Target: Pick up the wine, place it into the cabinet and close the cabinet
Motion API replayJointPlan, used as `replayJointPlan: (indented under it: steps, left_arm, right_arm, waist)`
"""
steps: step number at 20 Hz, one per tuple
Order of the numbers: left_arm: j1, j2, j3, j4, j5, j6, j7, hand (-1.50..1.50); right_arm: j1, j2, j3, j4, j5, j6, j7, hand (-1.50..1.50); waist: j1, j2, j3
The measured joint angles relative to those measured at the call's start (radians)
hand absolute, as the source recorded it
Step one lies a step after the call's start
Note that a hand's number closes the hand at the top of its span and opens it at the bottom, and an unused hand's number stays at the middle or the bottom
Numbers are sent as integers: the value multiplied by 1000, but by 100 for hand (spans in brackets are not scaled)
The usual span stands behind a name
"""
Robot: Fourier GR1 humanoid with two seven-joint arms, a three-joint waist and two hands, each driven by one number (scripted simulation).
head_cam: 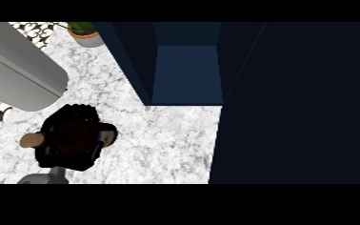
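Low at the left of the head view, my left hand is curled round the wine bottle, a dark bottle lying roughly level, its tan top poking out to the left. Most of the bottle is hidden by the fingers. A short piece of grey forearm enters from the lower edge. The dark blue cabinet stands open up and to the right of the hand, its inside showing. Its door is swung out as a tall dark panel filling the right side. My right hand does not show.
A large grey rounded body comes in from the left edge, above the hand. A potted plant stands at the back left. The white marbled counter lies between the hand and the cabinet front.
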Motion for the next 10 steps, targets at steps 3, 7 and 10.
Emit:
replayJointPlan:
  steps: [3,7,10]
  left_arm:
    - [8,-10,-21,-98,-3,23,79,150]
    - [-5,-21,-49,-223,-20,76,204,150]
    - [-16,-45,-89,-302,-47,124,291,150]
  right_arm:
    - [7,-3,-6,-2,-2,8,-3,-150]
    - [15,1,-3,-4,-3,10,-4,-150]
    - [-8,-2,-19,-4,-5,6,14,-150]
  waist:
    - [-1,0,0]
    - [-3,0,0]
    - [-3,1,0]
